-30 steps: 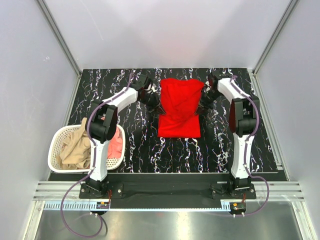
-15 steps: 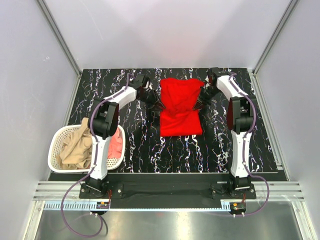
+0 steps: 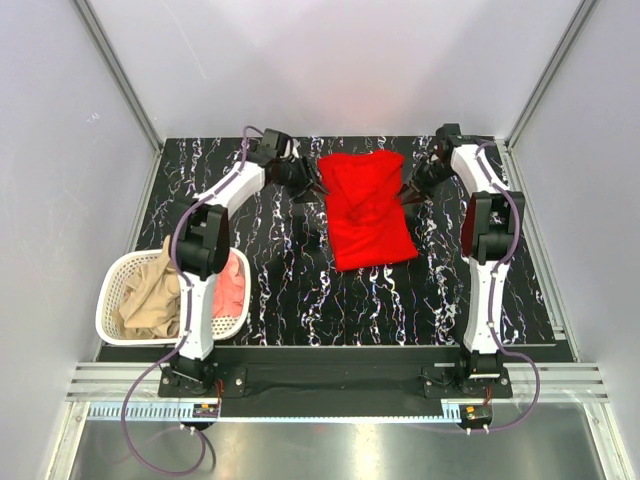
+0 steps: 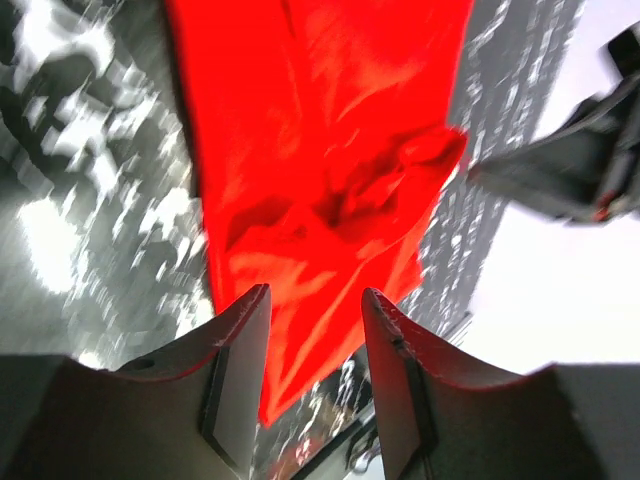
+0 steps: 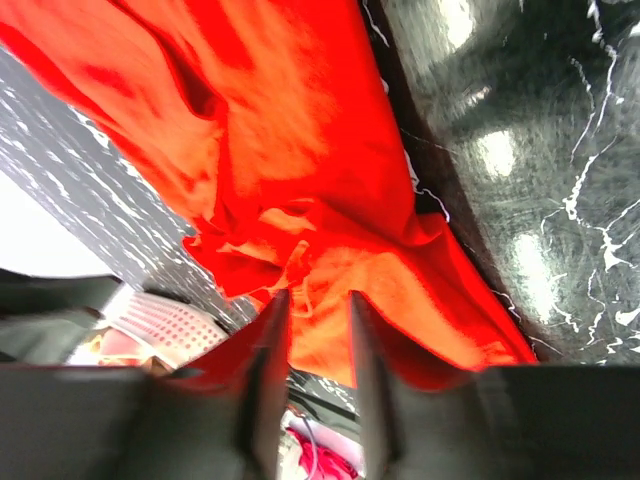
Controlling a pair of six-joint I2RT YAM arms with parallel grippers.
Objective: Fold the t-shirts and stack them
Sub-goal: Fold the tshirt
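where left arm (image 3: 197, 310) crosses basket (image 3: 140, 336) | pink t-shirt (image 3: 232, 285) partly hidden

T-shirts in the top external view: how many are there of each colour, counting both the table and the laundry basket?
Red t-shirt: 1, lying on the table
Tan-beige t-shirt: 1, bunched in the basket
Salmon-pink t-shirt: 1, in the same basket, partly hidden
Total: 3
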